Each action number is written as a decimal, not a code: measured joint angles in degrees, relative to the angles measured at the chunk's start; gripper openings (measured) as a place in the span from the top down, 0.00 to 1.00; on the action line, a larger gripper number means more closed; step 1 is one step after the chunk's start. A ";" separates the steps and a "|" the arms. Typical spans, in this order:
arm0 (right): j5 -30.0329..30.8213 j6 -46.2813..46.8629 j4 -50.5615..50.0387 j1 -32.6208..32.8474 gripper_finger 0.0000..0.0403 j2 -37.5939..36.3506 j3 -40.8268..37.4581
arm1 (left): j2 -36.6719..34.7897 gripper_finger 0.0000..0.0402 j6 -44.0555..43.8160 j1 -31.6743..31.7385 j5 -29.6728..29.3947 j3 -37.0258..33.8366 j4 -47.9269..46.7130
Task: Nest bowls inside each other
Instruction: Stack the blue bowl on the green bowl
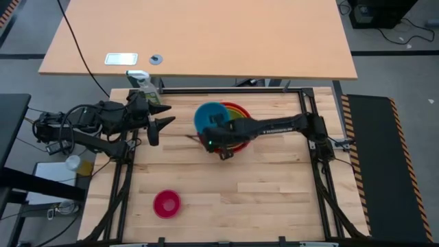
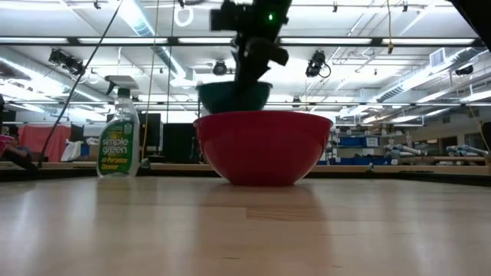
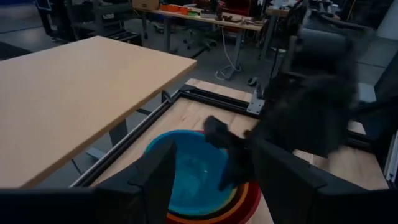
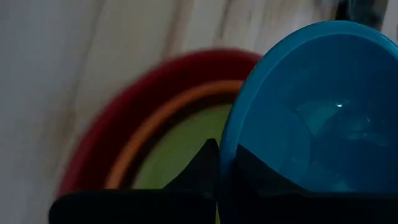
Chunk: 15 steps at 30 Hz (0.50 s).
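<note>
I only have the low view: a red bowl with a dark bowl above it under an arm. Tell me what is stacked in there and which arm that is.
Observer: It's the right arm; the right gripper is shut on the rim of the blue bowl, as the right wrist view shows.
Operator: Report what's inside the red one.
Observer: The red bowl already holds the orange bowl and, inside that, the lime green bowl; the blue one hangs over them, off-centre.
Operator: Locate the last bowl.
Observer: The magenta-pink bowl sits alone on the table near the front edge, left of the stack.
Operator: And the other arm.
Observer: The left gripper waits open by the spray bottle.
</note>
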 joint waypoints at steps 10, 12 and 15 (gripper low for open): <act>-9.06 5.33 -1.76 -5.95 0.93 0.00 -5.53 | -0.02 0.46 -1.89 -0.01 -0.13 0.00 0.07; -11.35 5.61 -1.80 -6.32 0.93 0.00 -6.46 | 0.00 0.46 -2.05 0.00 -0.14 0.00 0.05; -14.60 5.61 -1.47 -6.70 0.93 0.00 -7.64 | -0.02 0.46 -2.65 -0.02 -0.14 0.00 0.07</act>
